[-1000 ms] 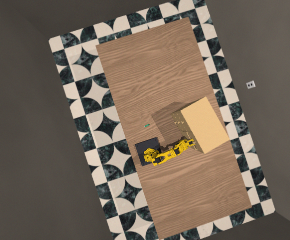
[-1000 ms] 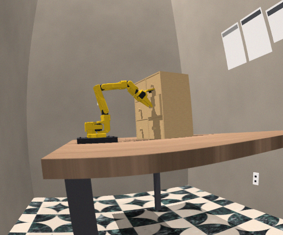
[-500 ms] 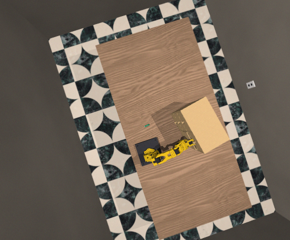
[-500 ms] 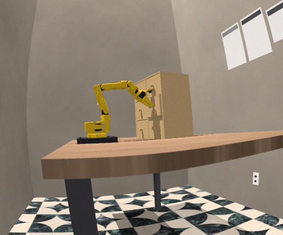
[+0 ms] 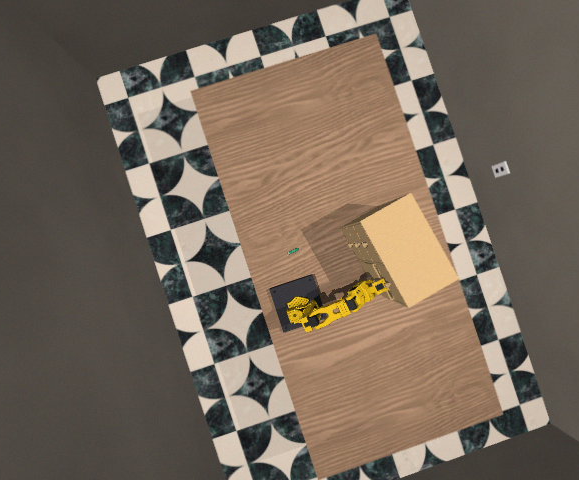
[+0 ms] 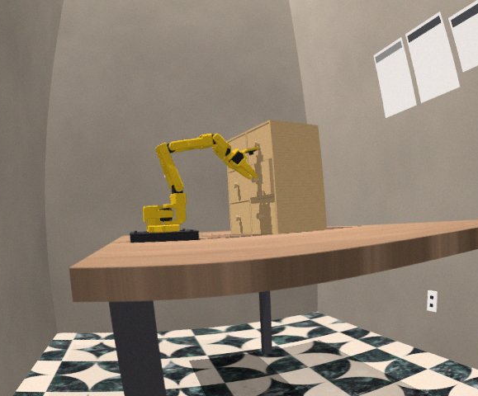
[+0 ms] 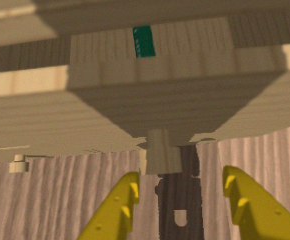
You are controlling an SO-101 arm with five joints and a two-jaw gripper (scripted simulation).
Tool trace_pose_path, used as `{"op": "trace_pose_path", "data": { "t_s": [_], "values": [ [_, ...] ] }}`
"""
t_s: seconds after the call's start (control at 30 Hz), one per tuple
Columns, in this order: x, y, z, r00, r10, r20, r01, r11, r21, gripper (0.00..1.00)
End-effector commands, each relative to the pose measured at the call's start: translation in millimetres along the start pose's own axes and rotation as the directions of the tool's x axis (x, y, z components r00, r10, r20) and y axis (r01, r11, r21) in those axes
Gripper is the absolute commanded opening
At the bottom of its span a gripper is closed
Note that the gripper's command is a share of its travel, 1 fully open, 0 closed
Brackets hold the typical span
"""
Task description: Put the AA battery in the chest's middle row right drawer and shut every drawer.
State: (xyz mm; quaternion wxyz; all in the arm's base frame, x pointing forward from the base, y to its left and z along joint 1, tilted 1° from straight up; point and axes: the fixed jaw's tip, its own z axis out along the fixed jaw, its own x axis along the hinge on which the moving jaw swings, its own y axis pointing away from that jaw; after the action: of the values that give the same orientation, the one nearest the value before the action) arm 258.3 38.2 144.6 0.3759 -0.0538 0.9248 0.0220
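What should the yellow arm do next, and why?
Probably back the gripper away from the drawer knob. Its fingers stand apart on either side of the knob, not touching it, and the AA battery lies on the table, waiting to be fetched.

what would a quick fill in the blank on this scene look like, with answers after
1. The tool stands with its fingers ____ the drawer knob, not touching it.
2. The green battery lies on the ____.
3. The arm's base is ____ in colour.
4. In the wrist view a ____ label marks the drawer above the knob.

Missing words: either side of; table; black; green
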Motion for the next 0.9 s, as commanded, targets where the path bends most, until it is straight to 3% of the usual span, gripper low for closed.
{"op": "trace_pose_path", "data": {
  "t_s": [0.0, 0.43, 0.77, 0.87],
  "values": [
    [-3.5, 0.1, -12.1, 1.000, -0.012, 0.019, 0.012, 1.000, -0.001, 0.21],
    [-1.8, 0.1, -34.3, 0.999, -0.027, 0.024, 0.027, 1.000, 0.000, 0.21],
    [-1.8, 0.1, -34.3, 0.999, -0.027, 0.024, 0.027, 1.000, 0.000, 0.21],
    [-1.6, 1.0, -44.1, 0.996, -0.025, 0.087, 0.025, 1.000, -0.002, 0.21]
  ]
}}
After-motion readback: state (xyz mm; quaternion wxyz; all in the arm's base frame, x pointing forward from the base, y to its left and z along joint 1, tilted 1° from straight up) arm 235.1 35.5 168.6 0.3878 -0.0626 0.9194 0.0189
